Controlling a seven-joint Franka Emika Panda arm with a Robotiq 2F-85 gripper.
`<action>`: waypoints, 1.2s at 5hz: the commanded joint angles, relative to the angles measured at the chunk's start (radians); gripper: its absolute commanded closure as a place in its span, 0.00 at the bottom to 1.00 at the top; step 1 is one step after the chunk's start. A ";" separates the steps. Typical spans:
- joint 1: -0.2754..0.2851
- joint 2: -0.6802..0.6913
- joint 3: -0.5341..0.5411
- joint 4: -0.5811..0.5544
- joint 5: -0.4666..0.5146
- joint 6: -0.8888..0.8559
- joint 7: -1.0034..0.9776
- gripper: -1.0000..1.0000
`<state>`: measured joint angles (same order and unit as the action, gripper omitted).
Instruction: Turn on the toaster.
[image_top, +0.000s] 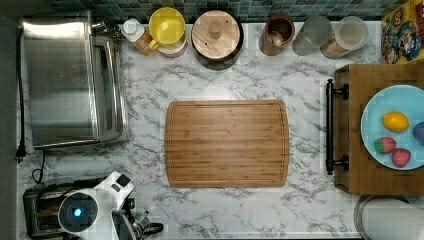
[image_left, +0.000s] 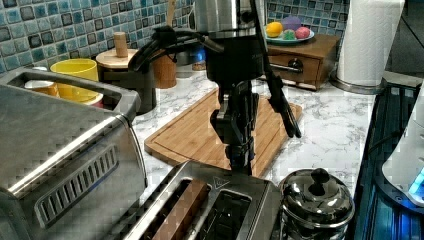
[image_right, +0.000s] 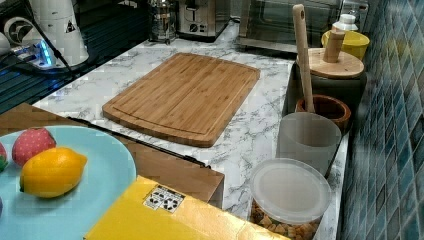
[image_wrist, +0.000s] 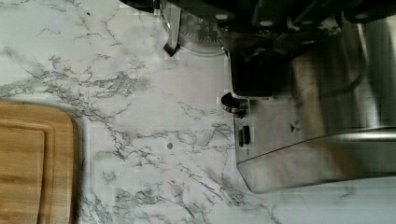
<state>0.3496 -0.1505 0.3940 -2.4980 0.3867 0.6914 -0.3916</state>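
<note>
I see toaster (image_left: 220, 210) at the top view's lower-left desk (image_top: 240, 210) corner | tool (image_left: 239, 162) hangs right over its control end, by the board (image_left: 200, 132) | can't tell tool's grip state

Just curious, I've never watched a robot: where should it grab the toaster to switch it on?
Probably the toaster at its end facing the cutting board, where its controls sit. Come from above, where the gripper hangs, as that face stands upright.
</note>
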 joint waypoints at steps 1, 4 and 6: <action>-0.048 0.101 -0.065 0.021 0.045 0.022 -0.014 1.00; -0.029 0.361 -0.081 0.032 0.036 0.061 0.006 1.00; -0.029 0.435 -0.111 0.068 0.003 -0.008 0.031 1.00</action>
<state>0.3396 0.1136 0.3042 -2.3066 0.4070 0.5444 -0.3911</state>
